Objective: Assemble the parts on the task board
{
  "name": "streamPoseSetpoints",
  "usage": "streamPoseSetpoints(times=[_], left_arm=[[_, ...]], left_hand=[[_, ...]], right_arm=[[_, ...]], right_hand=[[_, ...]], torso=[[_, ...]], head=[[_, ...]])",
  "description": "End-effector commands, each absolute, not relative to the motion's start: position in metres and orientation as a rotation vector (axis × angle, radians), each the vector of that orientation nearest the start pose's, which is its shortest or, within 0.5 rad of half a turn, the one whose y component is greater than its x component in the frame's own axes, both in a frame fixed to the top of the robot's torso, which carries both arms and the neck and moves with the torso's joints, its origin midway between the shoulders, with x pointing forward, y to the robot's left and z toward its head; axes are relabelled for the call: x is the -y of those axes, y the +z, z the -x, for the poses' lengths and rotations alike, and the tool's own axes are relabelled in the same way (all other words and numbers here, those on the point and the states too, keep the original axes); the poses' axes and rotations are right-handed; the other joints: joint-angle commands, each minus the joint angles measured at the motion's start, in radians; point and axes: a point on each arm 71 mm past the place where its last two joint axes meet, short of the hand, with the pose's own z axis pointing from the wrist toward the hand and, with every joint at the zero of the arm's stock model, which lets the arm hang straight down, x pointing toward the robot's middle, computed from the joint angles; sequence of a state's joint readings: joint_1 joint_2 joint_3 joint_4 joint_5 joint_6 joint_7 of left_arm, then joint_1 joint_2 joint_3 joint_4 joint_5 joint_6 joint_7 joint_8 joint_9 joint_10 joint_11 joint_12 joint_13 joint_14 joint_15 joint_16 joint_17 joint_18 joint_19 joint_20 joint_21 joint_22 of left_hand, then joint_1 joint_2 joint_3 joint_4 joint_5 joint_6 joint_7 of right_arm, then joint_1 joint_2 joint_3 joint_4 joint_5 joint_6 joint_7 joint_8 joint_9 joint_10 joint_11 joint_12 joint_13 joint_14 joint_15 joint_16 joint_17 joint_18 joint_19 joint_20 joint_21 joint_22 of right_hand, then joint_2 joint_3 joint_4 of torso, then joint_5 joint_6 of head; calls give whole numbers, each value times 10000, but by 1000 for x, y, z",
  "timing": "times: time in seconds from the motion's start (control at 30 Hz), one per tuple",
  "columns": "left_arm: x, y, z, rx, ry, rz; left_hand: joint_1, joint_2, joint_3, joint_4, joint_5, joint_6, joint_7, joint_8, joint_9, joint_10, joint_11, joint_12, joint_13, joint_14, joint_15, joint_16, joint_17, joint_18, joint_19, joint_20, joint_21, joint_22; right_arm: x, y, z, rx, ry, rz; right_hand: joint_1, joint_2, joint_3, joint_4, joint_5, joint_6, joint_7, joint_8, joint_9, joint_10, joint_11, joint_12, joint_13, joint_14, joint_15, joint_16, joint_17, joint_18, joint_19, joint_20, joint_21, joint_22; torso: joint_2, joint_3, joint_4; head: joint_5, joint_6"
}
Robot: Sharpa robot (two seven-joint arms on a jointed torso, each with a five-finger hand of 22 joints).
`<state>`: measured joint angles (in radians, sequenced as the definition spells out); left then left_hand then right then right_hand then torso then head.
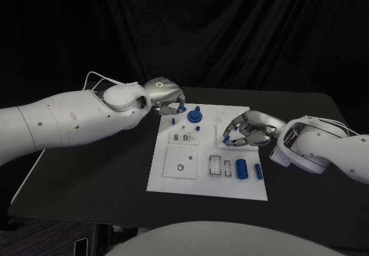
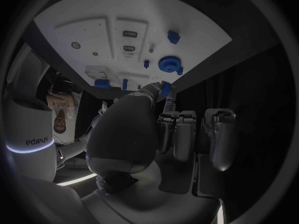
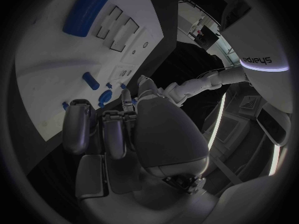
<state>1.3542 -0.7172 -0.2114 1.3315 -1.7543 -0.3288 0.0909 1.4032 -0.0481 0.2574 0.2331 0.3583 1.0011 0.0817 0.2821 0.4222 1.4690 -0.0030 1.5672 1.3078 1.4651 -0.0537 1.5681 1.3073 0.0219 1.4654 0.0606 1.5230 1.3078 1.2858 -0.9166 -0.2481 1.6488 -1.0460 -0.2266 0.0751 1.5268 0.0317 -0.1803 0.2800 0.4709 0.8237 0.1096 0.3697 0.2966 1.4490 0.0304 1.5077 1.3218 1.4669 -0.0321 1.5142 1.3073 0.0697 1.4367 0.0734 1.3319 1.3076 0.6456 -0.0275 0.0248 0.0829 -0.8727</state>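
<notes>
The white task board (image 1: 201,184) lies in the middle of the black table. My left hand (image 1: 163,97) hovers at the board's far left corner and pinches a small blue part (image 2: 165,88) between its fingertips. Just beside it a blue gear (image 1: 195,115) stands on the board (image 2: 93,32). My right hand (image 1: 250,133) hangs over the board's right edge with its fingers curled in. Small blue parts (image 1: 229,140) sit right at its fingertips; whether it holds one is hidden. A blue cylinder (image 1: 241,168) and a blue peg (image 1: 257,170) lie near the board's front right.
Rectangular recesses (image 1: 184,137) and a square plate with holes (image 1: 181,160) mark the board's left half. Narrow slots (image 1: 217,166) lie beside the cylinder (image 3: 87,10). Bare black table (image 1: 92,181) surrounds the board on the left, front and far right.
</notes>
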Motion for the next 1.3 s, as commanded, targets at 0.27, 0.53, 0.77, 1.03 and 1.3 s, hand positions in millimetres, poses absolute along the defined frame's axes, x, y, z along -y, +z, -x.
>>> streamPoseSetpoints(times=[0.27,0.53,0.77,1.03,1.3], left_arm=[[-179,-186,-507,-18814,-7446,-1908],[-179,-195,-498,-20647,-7340,-284],[-181,-200,-493,-21694,-6742,468],[-186,-206,-489,-22761,-5617,679],[-187,-207,-490,-22843,-4945,1034]], left_hand=[[-389,45,34,52,459,361,-268,26,1040,1018,-121,36,2629,1057,-69,27,2635,-41,600,-69,-201,2397],[-528,80,46,23,706,347,-291,51,1161,1018,-151,36,2629,1057,-110,27,2635,36,420,-108,-492,2294],[-751,150,32,65,805,324,-300,51,1251,1018,-168,36,2629,1057,-142,27,2635,7,505,-134,-388,2328],[-908,209,48,67,939,356,-324,69,1328,1018,-196,36,2629,1057,-168,27,2635,13,504,-165,-412,2320],[-889,208,108,-58,987,298,-328,31,1360,1018,-207,36,2629,1057,-186,27,2635,32,466,-184,-488,2294]], right_arm=[[201,-220,-438,-19754,9478,-142],[201,-221,-438,-19901,9402,-151],[203,-217,-437,-19381,9591,-207],[204,-212,-436,-18790,9784,-258],[204,-212,-436,-18895,9740,-265]], right_hand=[[114,71,-8,71,-82,49,-2,72,-35,43,-24,-72,594,735,-80,-56,1484,-39,27,-38,-79,1554],[109,80,-11,78,-87,51,-1,74,-44,33,-23,-78,578,727,-79,-72,1456,-30,9,-39,-115,1539],[117,79,-14,75,-93,61,-4,81,-49,39,-24,-75,586,730,-79,-67,1466,-34,18,-39,-101,1546],[206,44,-48,57,-107,200,-43,166,-96,111,-54,-33,683,754,-100,-29,1535,-69,102,-53,26,1606],[310,34,-60,44,-235,237,-60,193,-151,77,-72,-58,616,738,-118,-67,1467,-55,81,-69,-37,1584]], torso=[[-11,18,52],[-13,14,55],[-32,32,63],[-25,29,9],[-16,52,-12]], head=[[-119,1],[-150,1],[-216,1],[-168,1],[-137,1]])
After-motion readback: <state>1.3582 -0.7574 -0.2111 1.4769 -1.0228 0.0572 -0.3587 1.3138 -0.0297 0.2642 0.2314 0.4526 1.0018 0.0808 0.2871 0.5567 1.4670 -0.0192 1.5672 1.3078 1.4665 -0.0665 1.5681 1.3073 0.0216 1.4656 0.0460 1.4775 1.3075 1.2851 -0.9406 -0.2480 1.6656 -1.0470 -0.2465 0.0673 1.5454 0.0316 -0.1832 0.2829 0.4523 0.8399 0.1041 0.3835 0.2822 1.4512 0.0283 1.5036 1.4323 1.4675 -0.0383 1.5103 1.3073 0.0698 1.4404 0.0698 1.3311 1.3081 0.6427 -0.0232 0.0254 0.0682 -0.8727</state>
